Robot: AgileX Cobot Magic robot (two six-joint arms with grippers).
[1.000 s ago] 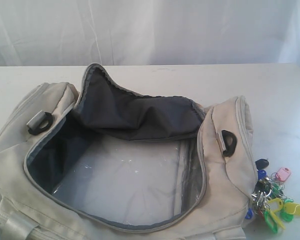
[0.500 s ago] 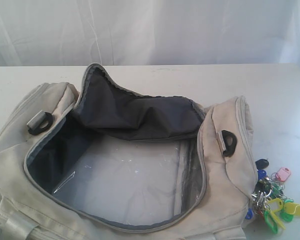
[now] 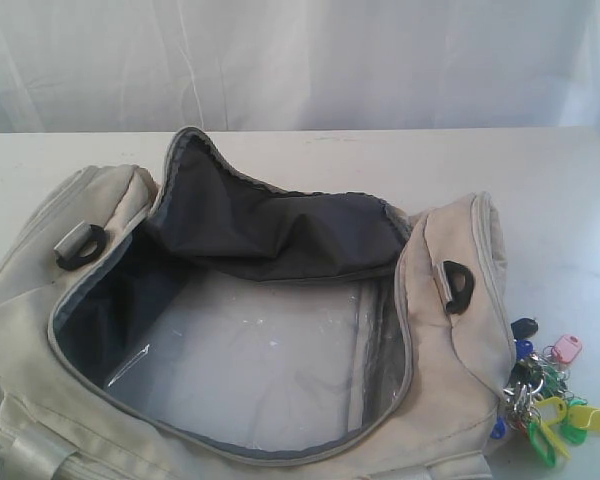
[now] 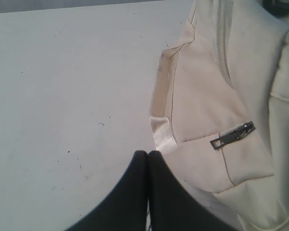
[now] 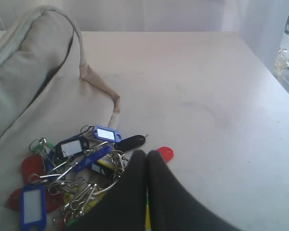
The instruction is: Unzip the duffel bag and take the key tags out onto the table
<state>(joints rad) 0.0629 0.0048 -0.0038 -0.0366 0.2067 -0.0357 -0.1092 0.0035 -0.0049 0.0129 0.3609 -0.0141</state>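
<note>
The cream duffel bag (image 3: pixel 450 360) lies unzipped on the white table (image 3: pixel 380 160), its dark-lined flap (image 3: pixel 270 225) folded back. Its inside shows only a clear glossy floor. The key tags (image 3: pixel 545 395) lie in a colourful bunch on the table against the bag's right end. Neither gripper shows in the exterior view. My right gripper (image 5: pixel 147 153) is shut with nothing in it, hovering over the edge of the key tags (image 5: pixel 77 159) beside the bag (image 5: pixel 29 72). My left gripper (image 4: pixel 148 153) is shut and empty, over the table (image 4: pixel 62 96) next to the bag's end (image 4: pixel 207 96).
A small metal zipper pull (image 4: pixel 233 135) sits on the bag's end pocket near my left gripper. Black D-rings (image 3: pixel 80 245) (image 3: pixel 458 285) stand at both ends of the bag. A pale curtain hangs behind the table. The table's far right edge drops off (image 5: pixel 274 82).
A small glint has appeared in the clear floor inside the bag. Bag and key tags have not moved.
</note>
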